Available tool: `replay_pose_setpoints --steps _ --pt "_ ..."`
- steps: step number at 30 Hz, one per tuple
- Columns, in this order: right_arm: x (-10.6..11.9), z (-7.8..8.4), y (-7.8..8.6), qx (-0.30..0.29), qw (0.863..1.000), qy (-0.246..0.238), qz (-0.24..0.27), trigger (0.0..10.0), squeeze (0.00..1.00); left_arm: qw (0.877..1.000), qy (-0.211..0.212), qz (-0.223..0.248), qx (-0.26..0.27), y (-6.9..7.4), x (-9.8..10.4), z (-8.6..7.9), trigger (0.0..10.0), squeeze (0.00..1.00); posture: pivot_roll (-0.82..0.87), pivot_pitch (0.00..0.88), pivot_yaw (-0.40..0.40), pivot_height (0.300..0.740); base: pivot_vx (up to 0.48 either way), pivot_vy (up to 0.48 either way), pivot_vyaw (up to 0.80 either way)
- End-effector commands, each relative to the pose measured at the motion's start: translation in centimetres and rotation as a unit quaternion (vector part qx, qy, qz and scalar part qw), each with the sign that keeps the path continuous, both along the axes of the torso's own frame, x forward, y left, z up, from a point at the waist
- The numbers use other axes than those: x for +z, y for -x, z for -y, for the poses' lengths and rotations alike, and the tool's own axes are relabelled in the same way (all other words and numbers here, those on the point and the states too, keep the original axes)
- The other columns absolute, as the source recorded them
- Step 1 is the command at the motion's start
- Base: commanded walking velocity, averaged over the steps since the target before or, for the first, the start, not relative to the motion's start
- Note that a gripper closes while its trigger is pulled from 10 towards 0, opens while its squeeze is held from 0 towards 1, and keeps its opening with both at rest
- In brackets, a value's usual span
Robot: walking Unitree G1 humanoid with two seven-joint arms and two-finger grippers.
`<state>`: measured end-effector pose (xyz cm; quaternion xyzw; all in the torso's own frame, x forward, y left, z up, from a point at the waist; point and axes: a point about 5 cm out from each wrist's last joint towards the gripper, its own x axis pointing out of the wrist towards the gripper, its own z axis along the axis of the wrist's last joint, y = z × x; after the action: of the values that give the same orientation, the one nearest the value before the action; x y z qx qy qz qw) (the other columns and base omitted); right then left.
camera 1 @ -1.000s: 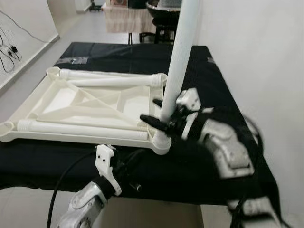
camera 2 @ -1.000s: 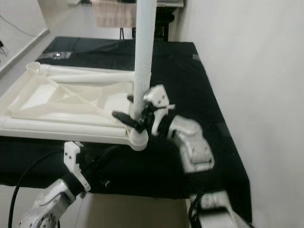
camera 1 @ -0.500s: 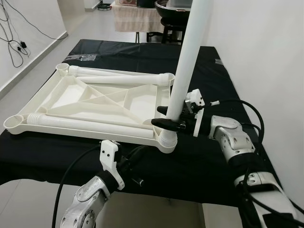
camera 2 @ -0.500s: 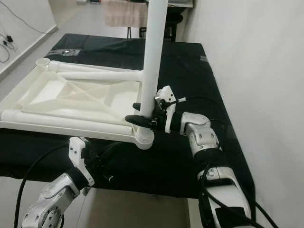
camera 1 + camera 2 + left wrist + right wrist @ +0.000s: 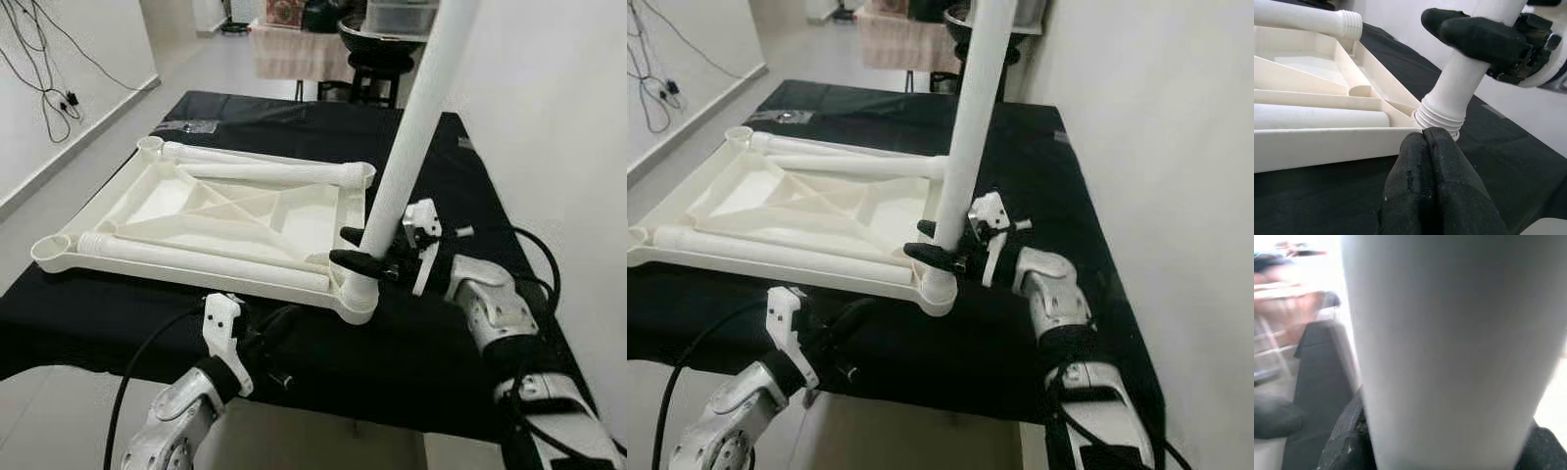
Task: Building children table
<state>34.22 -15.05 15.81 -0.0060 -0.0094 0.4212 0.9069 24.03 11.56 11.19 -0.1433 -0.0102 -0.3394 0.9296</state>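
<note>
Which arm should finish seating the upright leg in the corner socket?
Right. The right gripper is clamped on the upright leg just above the tabletop's near corner socket. The left gripper sits shut and empty, low at the table edge, only pointing at the joint.

Bright even indoor light; eye views sharp; right wrist view blurred, overexposed.

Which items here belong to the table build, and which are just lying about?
Part of the job:
- upturned white tabletop
- upright leg in its near corner socket, gripped by the right end effector
- spare legs lying in the tabletop
- left end effector, shut, beside the socket

Lying about:
- cables on the wall
- stool
</note>
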Motion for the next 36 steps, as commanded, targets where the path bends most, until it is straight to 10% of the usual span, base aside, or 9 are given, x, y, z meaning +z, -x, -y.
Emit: replay_pose_setpoints --steps 1,13,14,15,16,22,25,34,36 --pt "-4.2 -1.5 2.1 -0.273 0.960 0.023 -0.062 0.0 0.00 1.000 0.003 -0.005 -0.007 0.2 0.0 -0.2 10.0 0.00 0.04 0.047 -0.032 0.740 0.000 0.000 0.00" --pt "-3.9 -3.8 2.6 -0.198 0.978 0.037 -0.051 0.0 0.00 1.000 0.006 -0.009 -0.013 0.2 0.0 -0.2 10.0 0.00 0.04 0.037 -0.039 0.740 0.000 0.000 0.00" --pt "-3.2 -3.7 2.2 -0.195 0.979 0.030 -0.042 10.0 0.00 1.000 0.006 -0.007 -0.007 0.2 0.0 -0.2 10.0 0.00 0.04 0.040 -0.039 0.740 0.000 0.000 0.00" --pt "-2.5 -3.9 2.0 -0.170 0.985 0.014 -0.038 10.0 0.00 1.000 0.007 -0.006 -0.003 0.2 0.1 -0.2 10.0 0.00 0.04 0.039 -0.039 0.740 0.000 0.000 0.00" --pt "-1.5 -3.9 1.6 -0.144 0.989 0.000 -0.029 10.0 1.00 1.000 0.008 -0.005 -0.002 0.2 0.1 -0.2 10.0 0.00 0.04 0.039 -0.040 0.740 0.000 0.000 0.00" --pt "0.8 -4.2 1.4 -0.067 0.998 -0.021 0.003 10.0 1.00 1.000 0.011 -0.008 -0.006 0.1 0.0 0.0 10.0 0.00 0.04 0.034 -0.041 0.740 0.000 0.000 0.00" --pt "3.1 -3.5 1.5 0.038 0.998 0.000 0.047 10.0 0.00 1.000 0.012 -0.009 -0.008 0.0 0.0 0.1 10.0 0.00 0.05 0.028 -0.046 0.740 0.000 0.000 0.00" --pt "4.9 -1.7 -0.4 0.169 0.985 0.023 0.041 10.0 0.00 1.000 0.013 -0.010 -0.007 -0.2 -0.1 0.2 10.0 0.00 0.05 0.016 -0.054 0.740 0.000 0.000 0.00" --pt "5.1 -1.6 -1.2 0.175 0.984 0.010 0.028 0.0 0.00 1.000 0.013 -0.010 -0.007 -0.1 -0.1 0.3 10.0 0.00 0.06 0.016 -0.057 0.740 0.000 0.000 0.00"
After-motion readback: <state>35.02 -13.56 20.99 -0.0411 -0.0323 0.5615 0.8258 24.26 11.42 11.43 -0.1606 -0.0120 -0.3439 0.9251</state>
